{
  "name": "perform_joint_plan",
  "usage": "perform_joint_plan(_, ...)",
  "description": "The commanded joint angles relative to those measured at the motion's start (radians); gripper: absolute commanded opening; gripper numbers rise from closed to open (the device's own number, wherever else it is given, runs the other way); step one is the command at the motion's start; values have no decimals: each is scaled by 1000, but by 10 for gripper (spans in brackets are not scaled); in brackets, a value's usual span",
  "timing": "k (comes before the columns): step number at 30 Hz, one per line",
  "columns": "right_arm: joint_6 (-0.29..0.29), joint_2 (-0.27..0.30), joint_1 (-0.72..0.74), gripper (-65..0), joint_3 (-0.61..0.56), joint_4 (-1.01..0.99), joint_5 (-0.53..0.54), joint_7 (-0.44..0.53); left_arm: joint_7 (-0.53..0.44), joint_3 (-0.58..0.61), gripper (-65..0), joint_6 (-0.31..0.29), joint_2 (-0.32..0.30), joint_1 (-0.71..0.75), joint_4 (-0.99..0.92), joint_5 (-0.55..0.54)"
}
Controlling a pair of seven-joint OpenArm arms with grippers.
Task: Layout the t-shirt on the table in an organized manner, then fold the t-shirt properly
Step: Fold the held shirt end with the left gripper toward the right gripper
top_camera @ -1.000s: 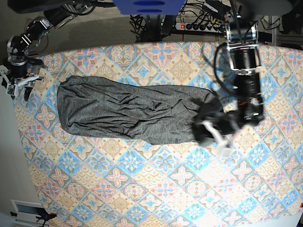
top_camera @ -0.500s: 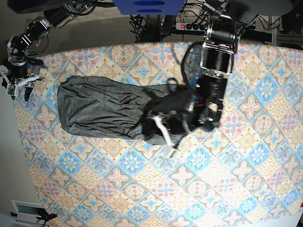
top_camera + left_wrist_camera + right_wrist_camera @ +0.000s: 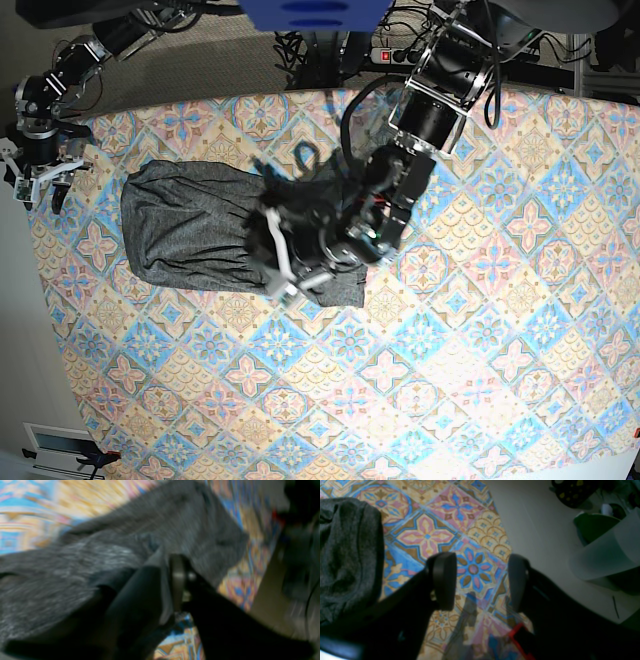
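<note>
- Left arm: reached in from the far edge of the table and bent down over the middle of the cloth, its wrist low above the fabric.
- Left gripper: loosening its hold on a fold of the t-shirt; in the left wrist view grey knit was between the two dark fingers.
- Right arm: folded back at the table's far corner, clear of the garment.
- Right gripper: fingers spread apart with nothing between them, hovering above the table's edge just beside the shirt's end.
- T-shirt: lay as a long grey band across the far half of the table, one end flat near the right gripper, the other doubled back over itself under the left arm.
- Hard to make out: the left wrist view was motion-blurred, so the seam or hem held could not be told; the left arm hid the folded end in the base view.
</note>
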Motion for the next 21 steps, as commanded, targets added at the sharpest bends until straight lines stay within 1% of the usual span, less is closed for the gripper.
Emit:
perform_joint_plan(1, -5, 17, 8, -337, 2, 17, 17, 25, -22, 7, -383, -3, 12, -26, 22, -4)
perform_joint_plan(3, -5, 17, 9, -337, 2, 12, 17, 25, -23, 8, -323, -6, 12, -24, 26, -10)
perform_joint_plan(4, -5, 17, 9, -337, 2, 12, 17, 26, -23, 8, -304, -6, 12, -24, 27, -10)
perform_joint_plan(6, -5, 17, 9, -337, 2, 11, 16, 26, -23, 7, -286, -6, 12, -24, 47, -2)
perform_joint_plan(9, -5, 17, 9, -337, 2, 11, 16, 26, -23, 3, -287, -6, 12, -24, 98, -9)
perform_joint_plan(11, -5, 17, 9, -337, 2, 11, 16, 26, -23, 3, -288, -6, 12, -18, 164, -9)
perform_joint_plan(14, -5, 17, 9, -337, 2, 14, 16, 26, -25, 0, -288, 0, 0, 22, 334, -1)
perform_joint_plan(16, -5, 17, 9, -337, 2, 20, 16, 26, -23, -33, -288, 1, -21, 62, 435, 1)
perform_joint_plan(19, -5, 17, 9, -337, 2, 20, 16, 25, -23, -104, -288, 1, -55, 122, 440, 1)
perform_joint_plan(21, -5, 17, 8, -337, 2, 18, 16, 26, -25, -171, -288, 1, -72, 181, 443, 1)
